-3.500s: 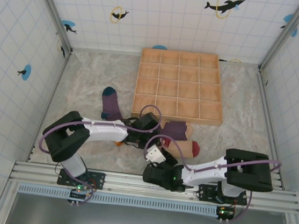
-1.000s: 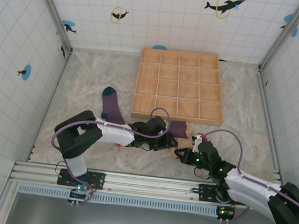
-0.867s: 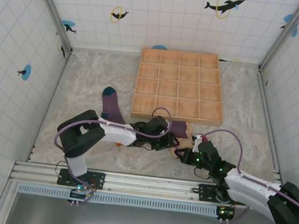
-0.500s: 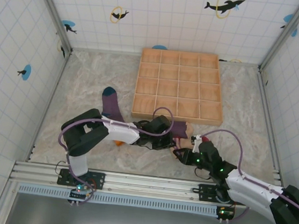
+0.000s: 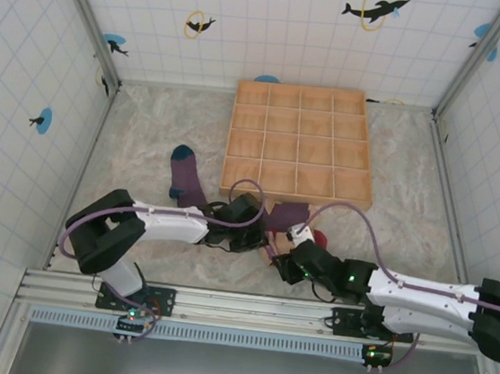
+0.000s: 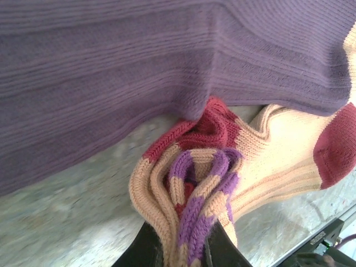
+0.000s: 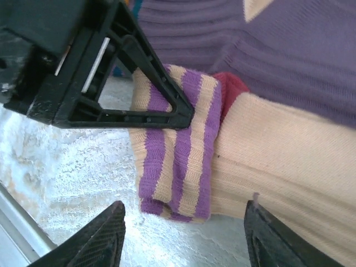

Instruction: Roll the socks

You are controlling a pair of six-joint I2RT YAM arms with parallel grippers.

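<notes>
My left gripper (image 6: pixel 185 253) is shut on the bunched cuff (image 6: pixel 192 189) of one sock, tan with dark-red patches (image 6: pixel 278 150) and a purple-and-tan striped cuff. A purple sock body (image 6: pixel 156 61) drapes above it. In the right wrist view the striped cuff (image 7: pixel 175 161) lies folded over the tan sock (image 7: pixel 283 167), and the left gripper's black finger (image 7: pixel 128 83) presses on it. My right gripper (image 7: pixel 186 239) stands open just before the cuff, touching nothing. From above, the left gripper (image 5: pixel 267 236) and right gripper (image 5: pixel 290 257) meet at the sock pile (image 5: pixel 290 217). A third sock, purple with a teal toe (image 5: pixel 184 176), lies apart to the left.
A wooden tray (image 5: pixel 299 143) divided into several compartments stands just behind the socks. Tiled walls enclose the marbled table (image 5: pixel 147 139). The metal rail (image 5: pixel 218 305) runs along the near edge, close under the right gripper.
The left gripper has shut on the sock cuff and drawn slightly left. The right gripper has opened, let go of the sock and turned, rising slightly.
</notes>
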